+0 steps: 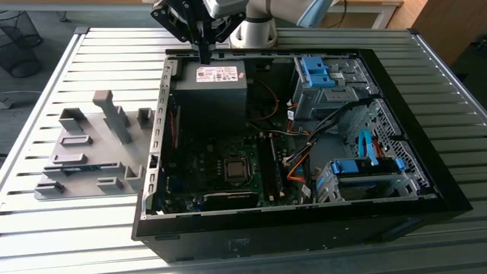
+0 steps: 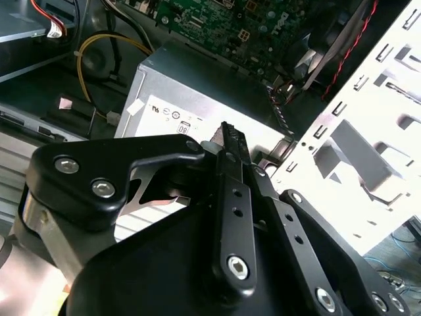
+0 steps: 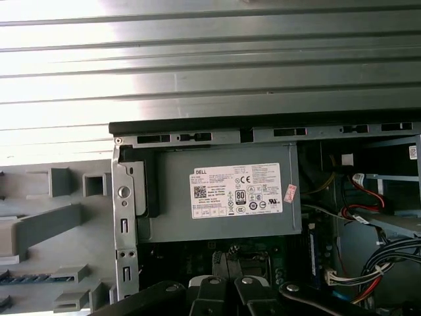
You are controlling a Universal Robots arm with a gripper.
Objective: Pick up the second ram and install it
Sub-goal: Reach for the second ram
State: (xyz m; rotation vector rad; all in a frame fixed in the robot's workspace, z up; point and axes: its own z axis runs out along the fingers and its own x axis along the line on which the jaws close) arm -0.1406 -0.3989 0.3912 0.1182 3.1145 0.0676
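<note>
Approach stage: my hand [image 1: 204,59], closed and empty, hangs above the grey labelled power-supply box [image 1: 209,94]; I judge gripping the second ram needs it opened.

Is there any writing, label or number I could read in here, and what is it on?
White label on the grey power supply: rows of print, logos and a square code, too small to quote reliably.
Small pink sticker at that label's edge: print too small to read.
Small white tag inside the computer case, beside the power supply: too blurred to read.
</note>
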